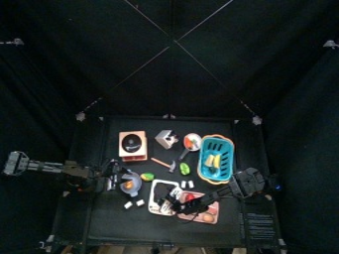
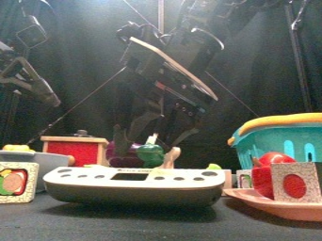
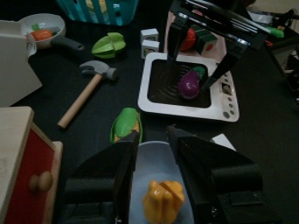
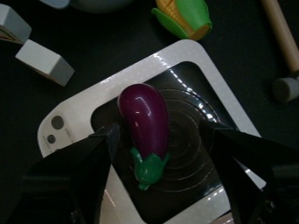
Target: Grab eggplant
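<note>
The purple eggplant point(image 4: 145, 121) with a green stem lies on the black plate of a white toy cooktop point(image 4: 198, 66). My right gripper point(image 4: 163, 136) is open and low over it, one jaw on each side. The left wrist view shows the same: the right gripper point(image 3: 197, 77) straddles the eggplant point(image 3: 190, 84) on the cooktop point(image 3: 158, 92). From the front, the eggplant's stem point(image 2: 151, 153) shows just above the cooktop point(image 2: 126, 184). My left gripper point(image 3: 158, 162) is open over a grey bowl holding a yellow pepper point(image 3: 163, 198).
A hammer point(image 3: 87, 87), a corn cob point(image 3: 126, 125) and a green fruit point(image 3: 108, 44) lie behind the cooktop. A red wooden box point(image 1: 131, 144) stands at the back left. A teal basket point(image 2: 283, 141) and a pink tray point(image 2: 270, 205) are on the right.
</note>
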Controlling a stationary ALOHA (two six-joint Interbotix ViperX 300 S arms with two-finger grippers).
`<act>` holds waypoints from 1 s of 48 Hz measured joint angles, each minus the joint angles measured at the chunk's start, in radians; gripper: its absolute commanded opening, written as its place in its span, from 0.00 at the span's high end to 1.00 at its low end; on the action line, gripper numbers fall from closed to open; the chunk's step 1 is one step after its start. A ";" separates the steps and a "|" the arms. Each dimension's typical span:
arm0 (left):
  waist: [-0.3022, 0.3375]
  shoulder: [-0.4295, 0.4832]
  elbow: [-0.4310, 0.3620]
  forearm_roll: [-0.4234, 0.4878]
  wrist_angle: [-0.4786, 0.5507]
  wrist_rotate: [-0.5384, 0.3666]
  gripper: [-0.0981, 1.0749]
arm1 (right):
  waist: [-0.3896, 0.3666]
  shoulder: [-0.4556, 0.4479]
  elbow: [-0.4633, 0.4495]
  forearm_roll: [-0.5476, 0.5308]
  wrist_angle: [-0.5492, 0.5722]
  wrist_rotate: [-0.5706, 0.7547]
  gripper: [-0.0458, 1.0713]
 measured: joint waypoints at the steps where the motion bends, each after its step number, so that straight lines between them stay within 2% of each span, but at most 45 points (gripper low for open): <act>1: 0.000 0.000 0.000 0.000 0.000 0.000 0.28 | 0.000 0.003 -0.002 0.002 0.000 0.000 0.05; 21: 0.002 0.000 0.002 0.000 0.000 0.000 0.28 | -0.002 0.020 -0.018 0.017 0.000 -0.002 0.07; 26: 0.002 0.000 0.002 0.000 0.000 -0.002 0.28 | 0.000 0.020 -0.018 0.018 0.000 -0.002 0.10; 38: 0.000 0.000 0.003 0.000 0.000 -0.002 0.28 | -0.002 0.021 -0.018 0.018 0.000 -0.002 0.25; 48: 0.002 0.000 0.005 0.000 0.000 0.000 0.28 | -0.002 0.020 -0.017 0.020 0.000 -0.002 0.28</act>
